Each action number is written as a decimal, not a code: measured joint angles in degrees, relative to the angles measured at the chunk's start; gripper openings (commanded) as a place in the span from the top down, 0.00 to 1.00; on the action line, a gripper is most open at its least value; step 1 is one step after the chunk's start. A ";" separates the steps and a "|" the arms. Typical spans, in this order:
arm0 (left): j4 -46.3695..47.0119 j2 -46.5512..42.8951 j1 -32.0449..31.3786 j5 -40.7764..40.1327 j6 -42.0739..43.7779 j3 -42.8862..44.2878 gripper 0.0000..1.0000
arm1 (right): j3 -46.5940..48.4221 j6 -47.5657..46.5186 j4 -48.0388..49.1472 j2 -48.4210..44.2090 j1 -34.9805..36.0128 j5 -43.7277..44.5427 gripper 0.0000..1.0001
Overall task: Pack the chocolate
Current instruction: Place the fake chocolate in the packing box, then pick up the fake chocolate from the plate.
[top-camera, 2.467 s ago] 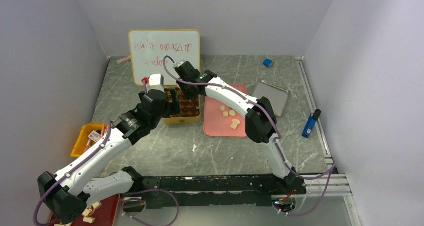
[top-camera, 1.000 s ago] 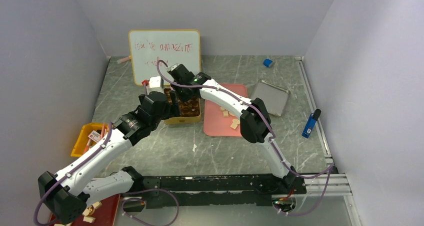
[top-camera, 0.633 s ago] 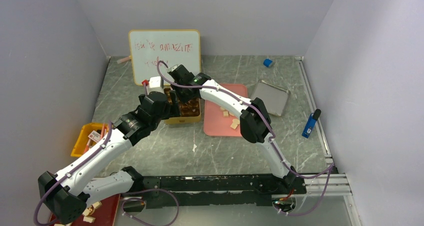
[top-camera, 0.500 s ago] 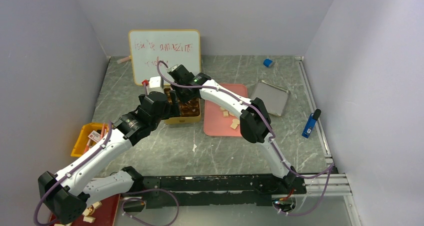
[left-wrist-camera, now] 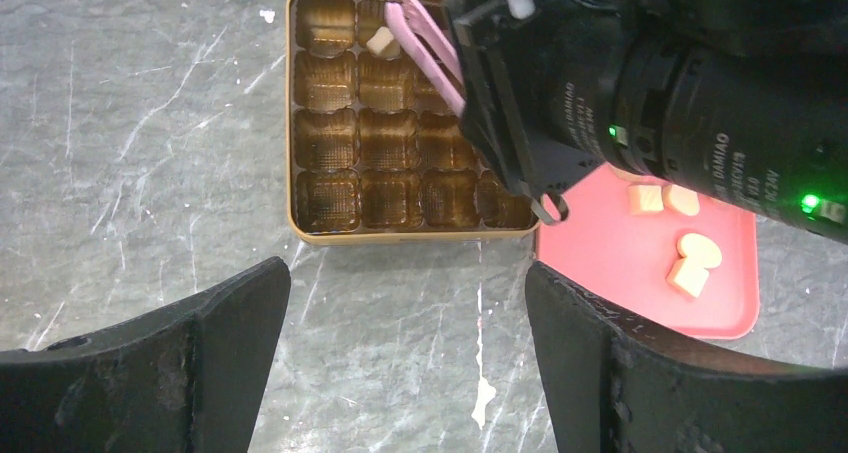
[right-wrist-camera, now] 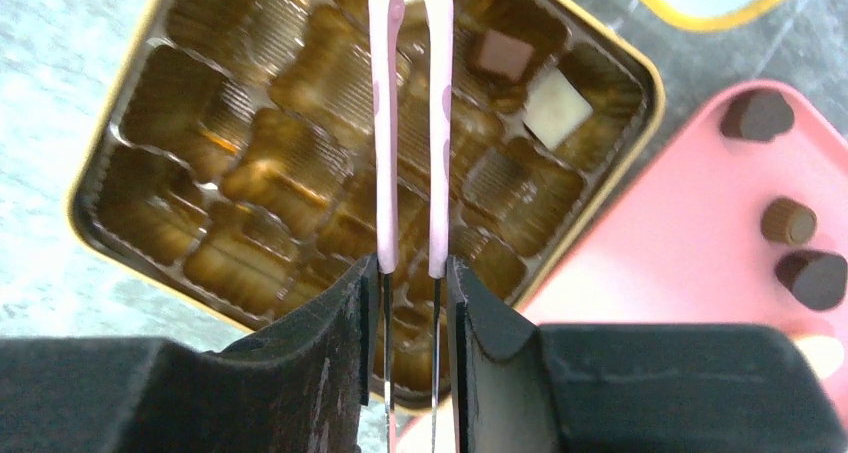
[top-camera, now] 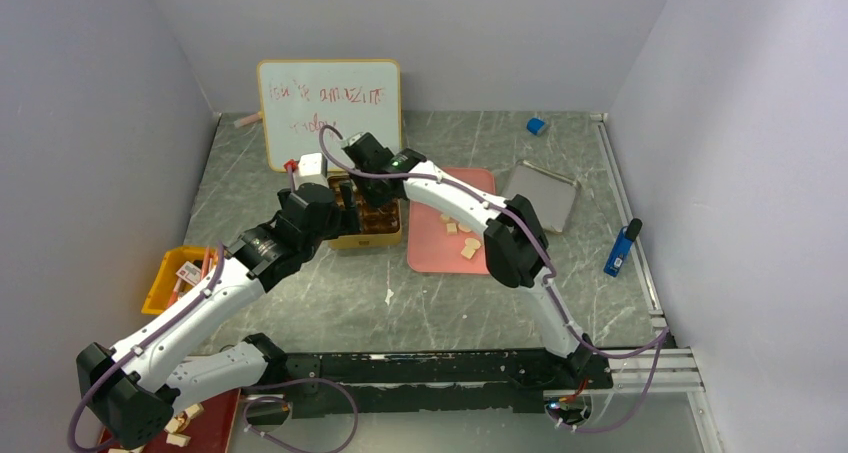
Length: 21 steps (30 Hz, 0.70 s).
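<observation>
- The right gripper is clamped narrow on the pink tweezers; their prongs reach over the far corner of the gold box; the tips are by a tan piece, but I cannot tell whether they pinch it.
- Chocolate: a tan piece and a brown piece sit in the box's far-corner cups; more tan pieces and dark ones lie on the pink tray just beside the box.
- The step looks like seating a piece; best to centre the prongs over one cup, release low and lift straight, so the neighbours are not dragged.
- The left gripper hangs wide and empty over the box's near side; both wrists crowd the box, so a clash is the likeliest risk.
- A whiteboard leans behind the box; a yellow bin and a metal tray stand well apart from it.
</observation>
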 measured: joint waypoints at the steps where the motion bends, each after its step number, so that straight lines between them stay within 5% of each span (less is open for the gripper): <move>1: 0.00 0.00 0.02 0.00 0.00 0.00 0.08 | -1.55 0.02 0.24 -0.83 -0.17 0.17 0.70; 21: 0.59 2.34 0.02 1.20 0.00 0.00 0.09 | -31.67 3.56 4.26 -28.41 -4.72 6.62 0.72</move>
